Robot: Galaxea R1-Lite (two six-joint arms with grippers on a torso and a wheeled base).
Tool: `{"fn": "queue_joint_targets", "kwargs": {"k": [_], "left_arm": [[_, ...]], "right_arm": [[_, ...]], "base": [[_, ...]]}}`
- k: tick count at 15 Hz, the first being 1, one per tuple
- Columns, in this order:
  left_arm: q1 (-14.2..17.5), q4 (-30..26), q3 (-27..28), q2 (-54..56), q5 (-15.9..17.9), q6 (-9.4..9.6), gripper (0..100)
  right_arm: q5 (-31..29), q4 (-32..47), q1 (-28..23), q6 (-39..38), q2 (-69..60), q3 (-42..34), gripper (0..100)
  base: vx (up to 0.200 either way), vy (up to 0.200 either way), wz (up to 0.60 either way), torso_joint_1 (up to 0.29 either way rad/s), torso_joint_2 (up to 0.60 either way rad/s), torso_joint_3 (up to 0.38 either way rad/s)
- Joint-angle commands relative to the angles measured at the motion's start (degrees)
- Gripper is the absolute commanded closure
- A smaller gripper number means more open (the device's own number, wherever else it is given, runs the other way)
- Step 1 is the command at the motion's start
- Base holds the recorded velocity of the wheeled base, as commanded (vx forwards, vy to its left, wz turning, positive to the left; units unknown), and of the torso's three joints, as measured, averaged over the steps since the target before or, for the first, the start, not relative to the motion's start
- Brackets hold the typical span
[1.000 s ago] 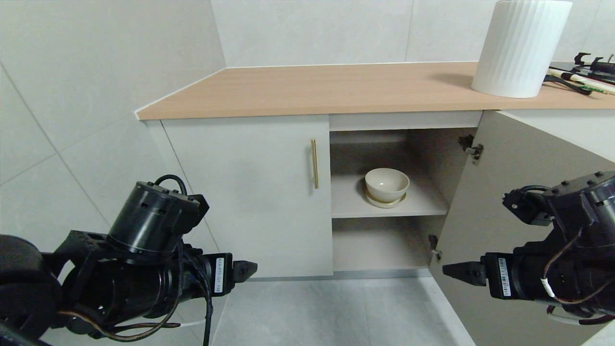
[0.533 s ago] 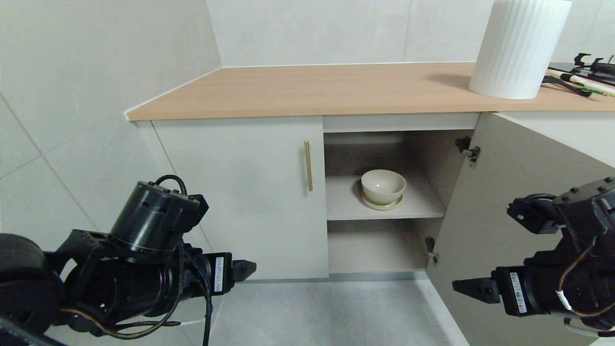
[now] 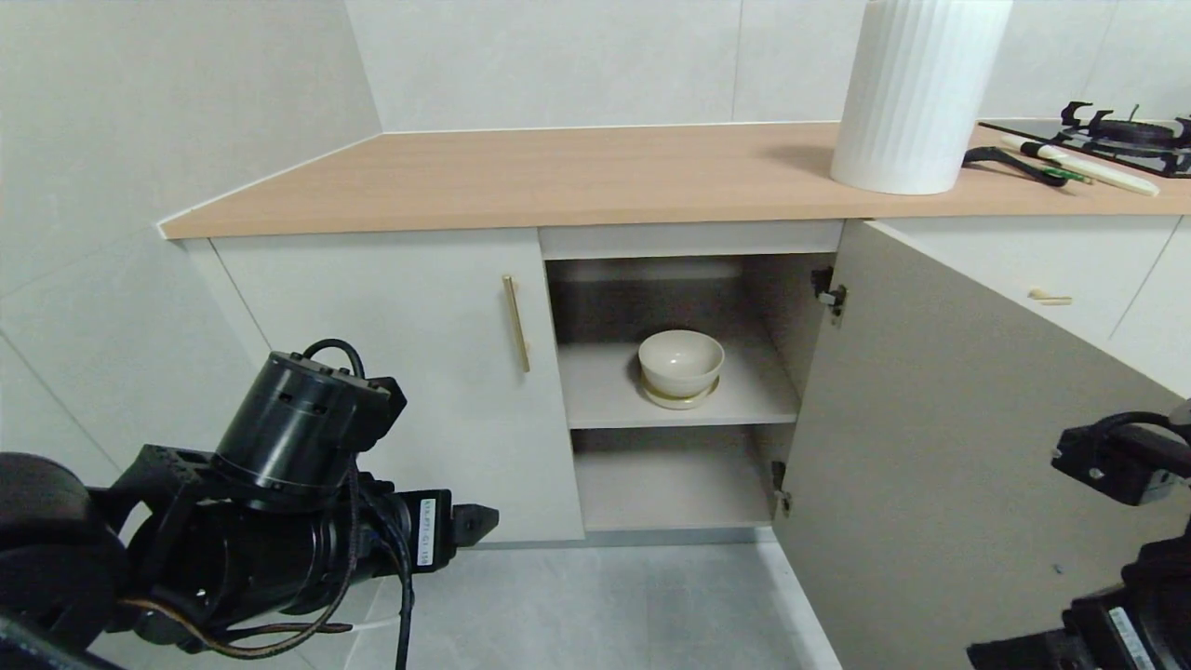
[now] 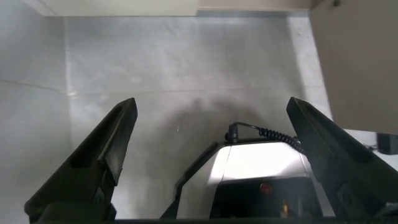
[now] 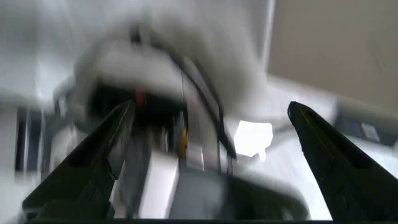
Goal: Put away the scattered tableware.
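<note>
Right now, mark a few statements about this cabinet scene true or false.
1. The cream ceramic bowl sits on the open cabinet's upper shelf. True.
2. The left cabinet door with the gold bar handle stands open. False: it is shut; the right cabinet door is open.
3. The tall white ribbed cylinder stands on the wooden countertop. True.
4. The left tool grips a spoon. False: it is open and empty.
</note>
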State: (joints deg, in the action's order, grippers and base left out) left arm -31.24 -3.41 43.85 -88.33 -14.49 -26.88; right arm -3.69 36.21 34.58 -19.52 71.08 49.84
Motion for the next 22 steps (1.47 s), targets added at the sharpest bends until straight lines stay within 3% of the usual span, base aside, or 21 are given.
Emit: {"fn": "queue_joint_targets", "kwargs": {"k": [1, 4, 9, 12, 22], "left_arm": [[0.0, 0.0, -0.1, 0.0, 0.0, -0.01, 0], [0.0, 0.0, 0.0, 0.0, 0.1, -0.01, 0], [0.0, 0.0, -0.1, 0.0, 0.1, -0.01, 0], [0.0, -0.1, -0.1, -0.1, 0.1, -0.01, 0], [0.0, -0.2, -0.1, -0.1, 0.1, -0.01, 0]], "right_arm": [[0.5, 5.2, 1.5, 0.4, -3.8, 4.2, 0], [0.6, 11.7, 1.6, 4.9, -6.9, 5.4, 0], [-4.6, 12.7, 0.1, 4.9, -7.9, 6.4, 0], [-6.6, 13.3, -3.7, 5.1, -8.0, 6.7, 0], [-8.6, 14.4, -23.4, 13.5, -5.5, 8.3, 0]], "base": [[0.000, -0.200, 0.00, 0.002, -0.01, 0.002], [0.000, 0.000, 0.00, 0.000, 0.00, 0.000], [0.000, 0.000, 0.00, 0.000, 0.00, 0.000], [0.000, 0.000, 0.00, 0.000, 0.00, 0.000], [0.000, 0.000, 0.00, 0.000, 0.00, 0.000]]}}
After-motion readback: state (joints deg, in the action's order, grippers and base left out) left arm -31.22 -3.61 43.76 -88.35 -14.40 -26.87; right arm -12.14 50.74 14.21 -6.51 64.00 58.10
